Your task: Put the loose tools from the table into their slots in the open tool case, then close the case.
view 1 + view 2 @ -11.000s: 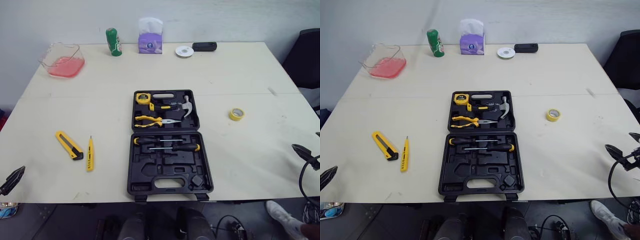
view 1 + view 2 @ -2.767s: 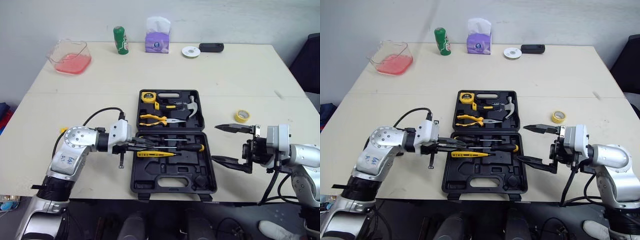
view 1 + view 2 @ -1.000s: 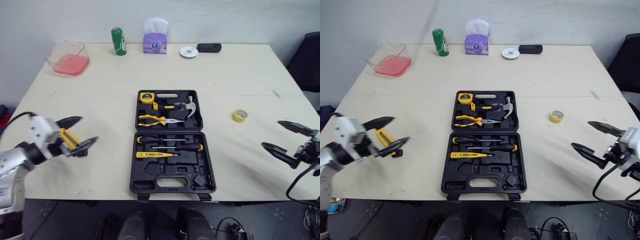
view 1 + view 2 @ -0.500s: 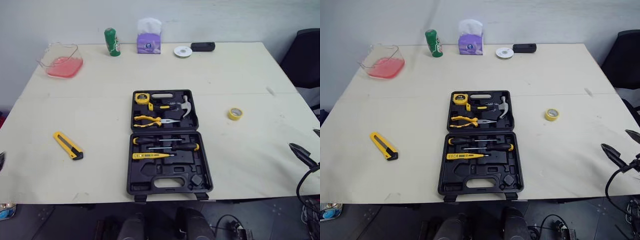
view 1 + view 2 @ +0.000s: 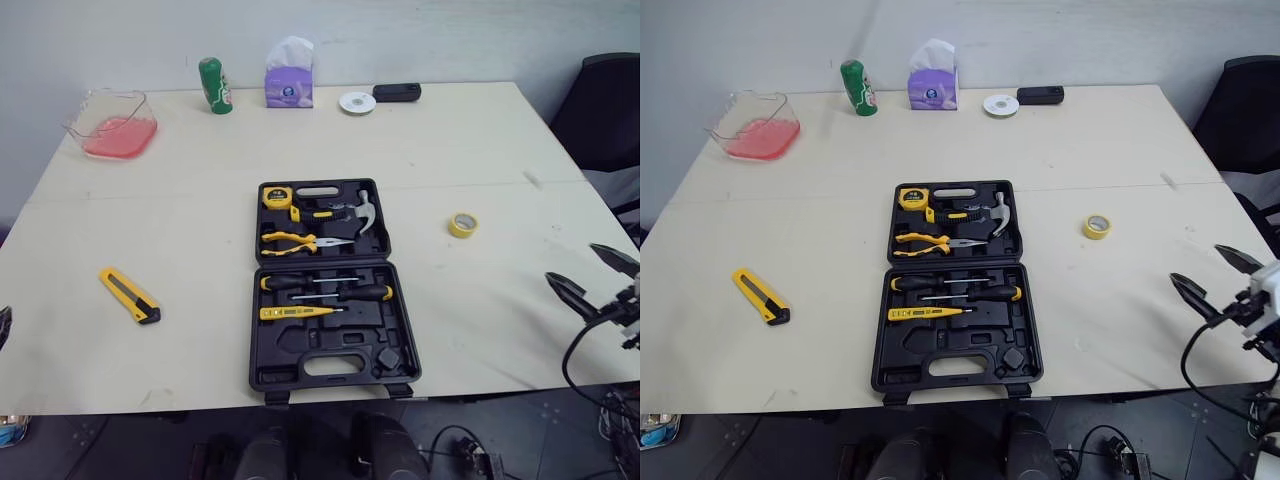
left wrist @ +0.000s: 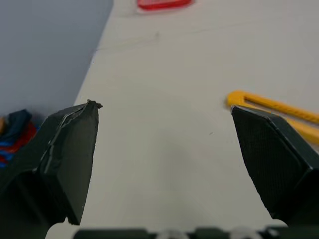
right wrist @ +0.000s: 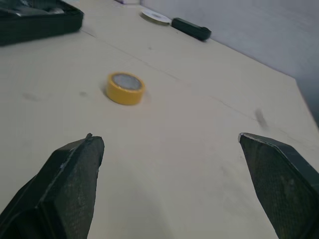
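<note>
Step in hand: judged as between picks, with the knife next.
Tool case (image 5: 335,345): open flat at the middle of the tabletop, lower half at the front edge; hammer, pliers, screwdrivers and a yellow tester pen (image 5: 298,313) already seated.
Knife (image 5: 129,296): loose on the left part of the tabletop, between the left edge and the case, well apart from both.
Long axis of knife: slanted, yellow end toward the far-left corner, black end toward the front edge and the case.
Tape roll (image 5: 462,224): lying flat on the right part of the tabletop, apart from the case.
Left fingers (image 6: 65,149): spread wide, holding nothing, at the left edge near the front-left corner; knife lying inward from there, toward the case.
Right fingers (image 7: 70,174): spread wide too, empty, at the right edge; tape roll ahead, toward the case.
Nearer arm: left for the knife, right for the tape.
Left wrist view: yellow knife body beyond one finger, not between the two.
Eye views: whole knife and the free slots in the case.
Next move, as a guess: turning the left fingers across the slanted handle.
</note>
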`<state>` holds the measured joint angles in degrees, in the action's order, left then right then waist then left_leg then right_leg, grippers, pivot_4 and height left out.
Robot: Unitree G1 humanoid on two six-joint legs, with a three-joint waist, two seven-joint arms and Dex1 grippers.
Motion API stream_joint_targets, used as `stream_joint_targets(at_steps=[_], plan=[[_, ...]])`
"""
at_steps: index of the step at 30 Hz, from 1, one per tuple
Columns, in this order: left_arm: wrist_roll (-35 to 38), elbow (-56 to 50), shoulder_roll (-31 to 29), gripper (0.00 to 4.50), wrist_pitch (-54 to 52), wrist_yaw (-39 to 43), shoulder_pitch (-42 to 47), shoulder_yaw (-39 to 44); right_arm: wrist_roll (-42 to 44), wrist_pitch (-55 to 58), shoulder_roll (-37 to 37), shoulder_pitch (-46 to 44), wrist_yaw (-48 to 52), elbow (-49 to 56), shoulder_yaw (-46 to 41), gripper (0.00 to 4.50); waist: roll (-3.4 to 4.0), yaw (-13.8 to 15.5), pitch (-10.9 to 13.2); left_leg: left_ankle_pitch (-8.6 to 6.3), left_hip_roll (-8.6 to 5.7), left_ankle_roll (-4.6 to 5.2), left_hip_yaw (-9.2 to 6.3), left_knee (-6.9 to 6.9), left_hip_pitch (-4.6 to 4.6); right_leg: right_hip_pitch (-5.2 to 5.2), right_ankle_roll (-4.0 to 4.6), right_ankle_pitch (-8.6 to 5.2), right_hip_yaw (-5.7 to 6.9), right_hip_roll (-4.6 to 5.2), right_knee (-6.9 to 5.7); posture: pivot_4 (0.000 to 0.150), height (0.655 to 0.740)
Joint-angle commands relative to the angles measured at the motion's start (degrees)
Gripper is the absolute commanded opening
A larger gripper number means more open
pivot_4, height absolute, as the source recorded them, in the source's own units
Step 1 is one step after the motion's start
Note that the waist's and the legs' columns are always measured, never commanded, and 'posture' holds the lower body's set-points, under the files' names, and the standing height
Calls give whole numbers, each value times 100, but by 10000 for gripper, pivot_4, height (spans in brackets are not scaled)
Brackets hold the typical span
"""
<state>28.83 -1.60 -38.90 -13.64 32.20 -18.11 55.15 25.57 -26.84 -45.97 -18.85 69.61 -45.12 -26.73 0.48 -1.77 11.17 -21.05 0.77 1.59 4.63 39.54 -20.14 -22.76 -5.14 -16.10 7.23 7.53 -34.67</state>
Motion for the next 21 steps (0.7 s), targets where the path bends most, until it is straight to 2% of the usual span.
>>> stream_joint_targets(at_steps=[1,8,10,12,14,17,21], plan=[[371,-1110,83,44827,-959,-592,-91,-30,363,576,130,-95,230,963,216,45000,0,15,0,0,0,0,0,0,0,0,0,0,0,0,-1,1500,7400],[1104,-2822,-6,44827,-3645,-2060,127,-190,757,1757,235,-120,791,2318,761,45000,0,82,0,2,-1,4,-1,0,-3,2,-1,1,-1,0,-15,1500,7400],[1560,-3150,54,44827,-4585,-2658,559,-215,817,1976,320,-236,789,2702,928,45000,0,106,0,3,-1,4,-2,0,-2,1,-1,1,-1,0,-15,1500,7400],[1713,-3376,151,44827,-5614,-3289,1093,-256,840,2118,426,-361,751,2955,1053,45000,-1,145,0,6,-1,2,-2,3,0,2,-1,1,-2,-1,-14,1500,7400],[1740,-3514,334,44827,-6541,-3803,1744,-226,857,2217,517,-437,741,3137,1149,45000,1,163,-1,7,-3,1,-2,4,1,1,-1,1,-4,-2,-29,1500,7400],[1557,-3713,522,44827,-7410,-4103,2550,-245,867,2335,580,-464,798,3351,1252,45000,-4,189,-2,12,-5,-3,-4,6,-4,1,-1,1,0,-11,-34,1500,7400],[1370,-3805,813,44827,-7886,-4584,3075,-586,1041,2727,605,-440,885,3805,1391,45000,-8,188,-3,15,-12,-2,-3,11,-13,1,-3,2,1,-17,-22,1500,7400]])
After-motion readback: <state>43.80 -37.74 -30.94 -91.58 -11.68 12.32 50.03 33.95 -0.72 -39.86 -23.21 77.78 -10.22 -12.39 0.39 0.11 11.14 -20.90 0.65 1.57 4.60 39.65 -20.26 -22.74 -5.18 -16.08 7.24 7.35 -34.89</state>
